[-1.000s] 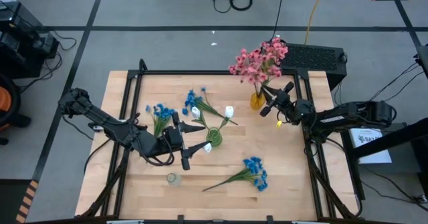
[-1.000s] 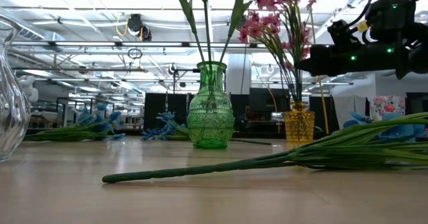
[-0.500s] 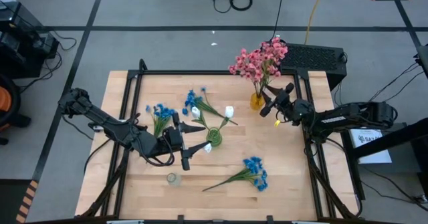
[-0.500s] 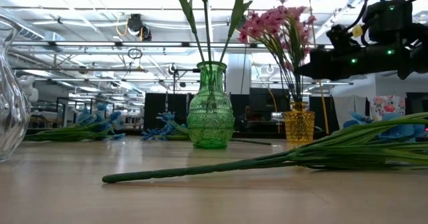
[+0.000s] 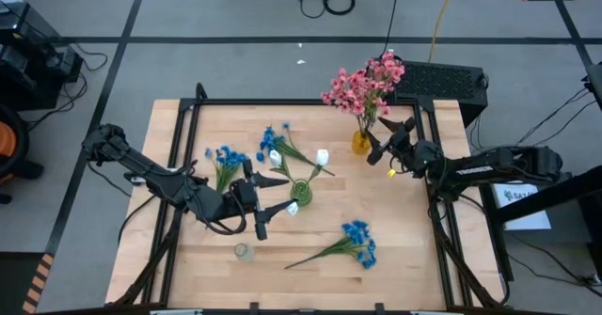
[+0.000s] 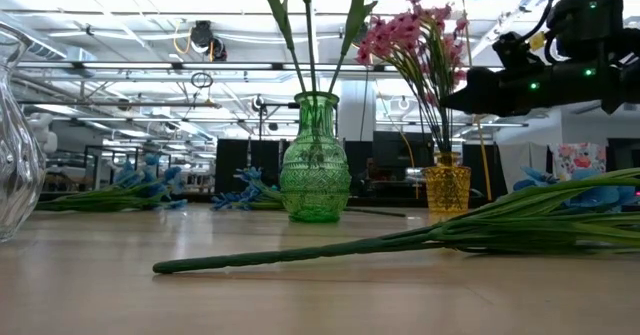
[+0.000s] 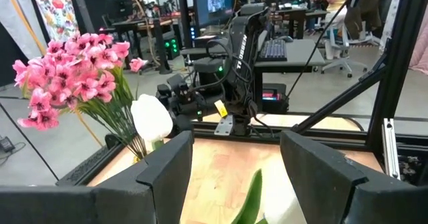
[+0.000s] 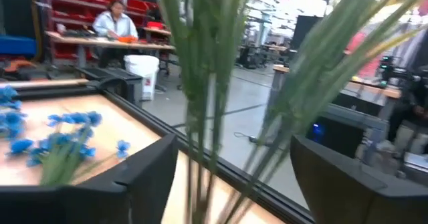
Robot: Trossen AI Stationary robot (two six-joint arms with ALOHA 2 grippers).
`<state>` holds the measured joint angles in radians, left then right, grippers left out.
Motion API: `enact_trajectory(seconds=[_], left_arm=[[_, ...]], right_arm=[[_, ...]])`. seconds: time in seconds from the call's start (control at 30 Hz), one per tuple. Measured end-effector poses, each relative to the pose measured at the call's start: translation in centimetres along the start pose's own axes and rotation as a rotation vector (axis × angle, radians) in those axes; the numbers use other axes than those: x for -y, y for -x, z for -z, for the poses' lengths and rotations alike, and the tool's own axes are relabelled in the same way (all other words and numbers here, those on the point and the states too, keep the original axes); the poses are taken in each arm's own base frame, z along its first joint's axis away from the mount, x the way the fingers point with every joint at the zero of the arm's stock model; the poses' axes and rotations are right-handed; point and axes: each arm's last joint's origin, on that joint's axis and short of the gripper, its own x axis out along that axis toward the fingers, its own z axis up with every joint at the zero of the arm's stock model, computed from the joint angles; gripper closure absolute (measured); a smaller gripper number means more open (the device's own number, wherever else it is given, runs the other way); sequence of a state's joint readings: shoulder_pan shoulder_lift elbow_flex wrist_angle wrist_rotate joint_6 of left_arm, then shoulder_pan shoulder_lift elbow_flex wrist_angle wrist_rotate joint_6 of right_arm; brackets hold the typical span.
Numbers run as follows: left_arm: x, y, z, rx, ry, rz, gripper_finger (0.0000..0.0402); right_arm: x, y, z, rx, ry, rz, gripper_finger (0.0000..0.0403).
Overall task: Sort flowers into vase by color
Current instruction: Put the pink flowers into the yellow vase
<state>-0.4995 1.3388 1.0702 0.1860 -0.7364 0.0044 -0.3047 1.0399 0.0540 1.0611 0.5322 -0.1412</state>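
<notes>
Here, a wooden table (image 5: 404,230) is seen from above with both arms at work over it. The right gripper (image 5: 381,142) is held just beside the yellow vase (image 5: 361,144) at the table's far right side, its fingers spread apart, with the green stems of the pink flowers (image 5: 365,84) seen standing between them in the right wrist view; whether the stems are touched cannot be told. The pink flowers are stood in the yellow vase, also seen in the low view (image 6: 447,188) beneath the dark arm.

The left gripper (image 5: 275,193) is positioned near the middle of the table, its fingers wide open and pointed at the green vase (image 5: 301,192). White buds (image 5: 323,156) on green stems are held by that vase, one white bud (image 7: 152,119) being shown close up in the left wrist view between the open fingers (image 7: 167,170).

Blue flowers are left lying flat on the wood: one spray (image 5: 227,159) beside the left arm, another (image 5: 275,142) just behind the green vase, and a third (image 5: 357,241) nearer the front edge, its long stem stretched across the low view (image 6: 330,249). A clear glass vase (image 5: 244,251) is stood near the front, well apart from the others.
</notes>
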Motion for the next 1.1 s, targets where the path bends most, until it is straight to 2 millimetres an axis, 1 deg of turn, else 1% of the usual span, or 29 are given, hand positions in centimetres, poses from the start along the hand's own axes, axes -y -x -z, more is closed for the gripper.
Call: enact_trajectory(seconds=[0.1,0.17,0.37,0.5,0.6,0.7,0.87,0.97,1.1], left_arm=[[0.0,0.0,0.0,-0.001,-0.001,0.001,0.0167],[0.1,0.1,0.0,-0.001,-0.001,0.005,0.0167],[0.3,0.2,0.0,0.0,-0.001,0.012,0.0167],[0.3,0.2,0.0,0.0,-0.001,0.012,0.0167],[0.3,0.2,0.0,0.0,-0.002,0.011,0.0167],[0.3,0.2,0.0,0.0,-0.002,0.011,0.0167],[0.3,0.2,0.0,0.0,-0.002,0.011,0.0167],[0.3,0.2,0.0,0.0,-0.002,0.01,0.0167],[0.3,0.2,0.0,0.003,0.001,0.011,0.0167]], right_arm=[[0.0,0.2,0.0,-0.02,0.011,0.032,0.011],[0.0,0.4,-0.1,-0.018,0.011,0.029,0.0108],[-0.2,1.0,-0.8,0.016,-0.016,0.026,0.0116],[-0.9,1.5,-1.3,0.041,-0.037,-0.028,0.0125],[-1.3,1.9,-1.6,0.058,-0.051,-0.067,0.0142],[-1.7,2.1,-1.7,0.06,-0.053,-0.098,0.0171],[-3.0,1.8,-2.4,0.012,-0.044,-0.187,0.0218],[-3.8,1.2,-3.4,-0.028,-0.006,-0.142,0.0236],[-4.3,0.4,-5.4,-0.048,0.048,-0.049,0.0248]])
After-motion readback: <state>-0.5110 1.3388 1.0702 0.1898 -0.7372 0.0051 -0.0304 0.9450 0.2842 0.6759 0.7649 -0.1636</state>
